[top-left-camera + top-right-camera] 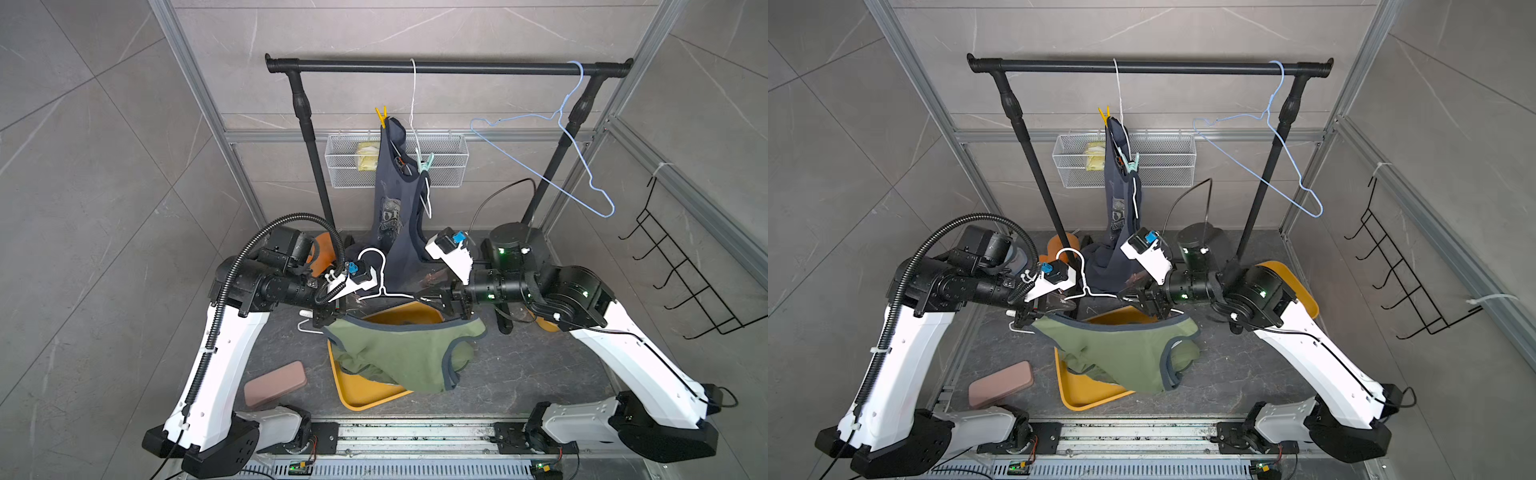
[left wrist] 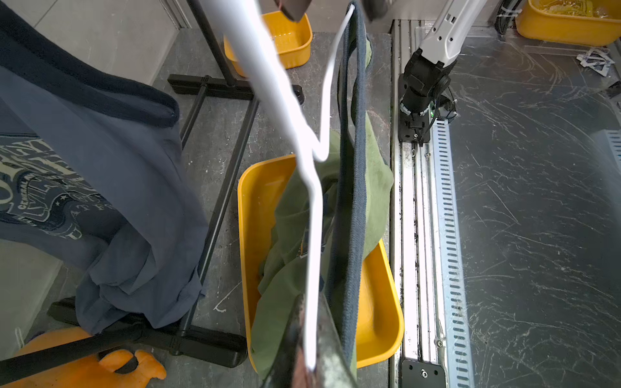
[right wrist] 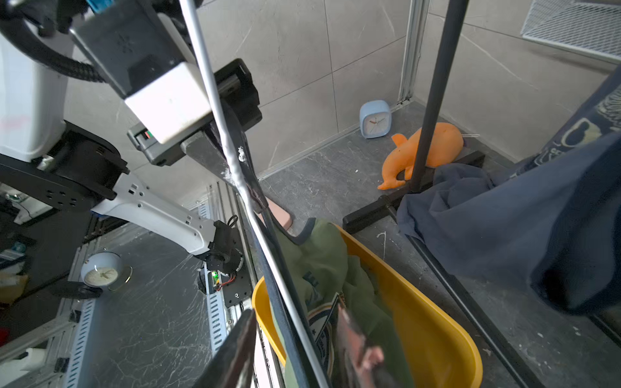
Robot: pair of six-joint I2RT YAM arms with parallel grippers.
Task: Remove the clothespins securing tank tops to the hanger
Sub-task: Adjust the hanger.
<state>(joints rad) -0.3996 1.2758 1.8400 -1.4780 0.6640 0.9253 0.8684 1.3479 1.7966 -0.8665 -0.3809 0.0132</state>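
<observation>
Olive tank top (image 1: 399, 349), dark trim; slate-blue tank top (image 1: 388, 199), grey print.

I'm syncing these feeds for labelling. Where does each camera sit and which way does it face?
Both top views: high behind the arm bases, facing down toward the rail; the left arm and right arm show.
Left wrist: on the left arm, facing along the white hanger over the tray; left claw shows.
Right wrist: on the right arm, facing the left claw; right claw shows.
Shared by the wrists: white hanger, green top.
</observation>
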